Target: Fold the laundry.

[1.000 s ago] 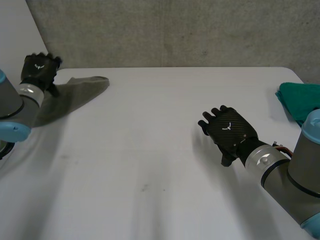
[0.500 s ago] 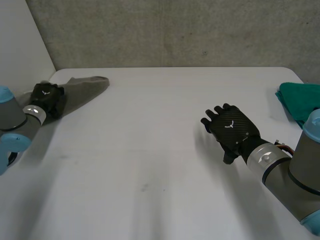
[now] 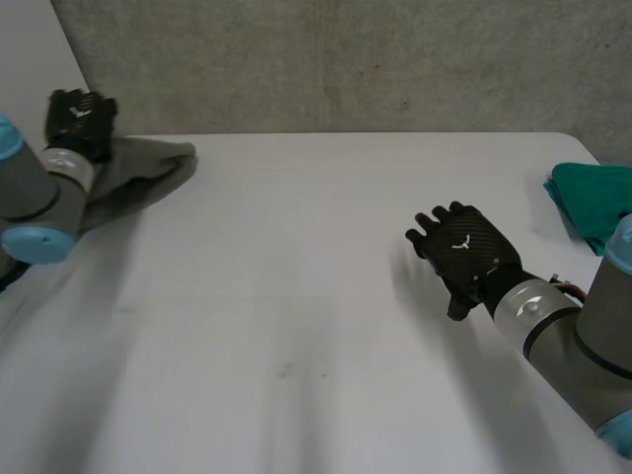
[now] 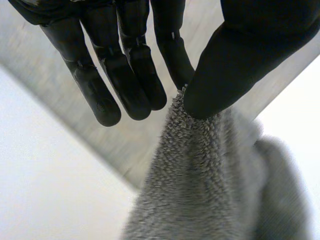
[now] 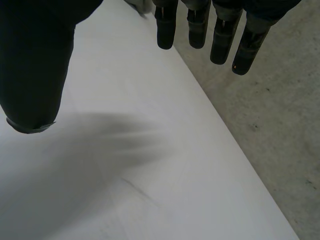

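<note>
A grey towel [image 3: 138, 176] lies bunched at the table's far left corner. My left hand [image 3: 81, 120] is raised over that corner and pinches an edge of the grey towel [image 4: 200, 180] between its thumb [image 4: 235, 55] and a finger, lifting the cloth. My right hand [image 3: 462, 252] hovers over the right half of the white table [image 3: 296, 296], fingers [image 5: 220, 35] straight and spread, holding nothing.
A green cloth [image 3: 588, 202] lies at the table's right edge, beyond my right arm. A grey concrete wall runs behind the table's far edge. In the right wrist view the table's edge [image 5: 235, 145] meets the grey wall.
My left hand dipped onto the grey towel, closed on its edge and rose again, pulling the cloth up and leftward. My right hand crept slightly to the right.
</note>
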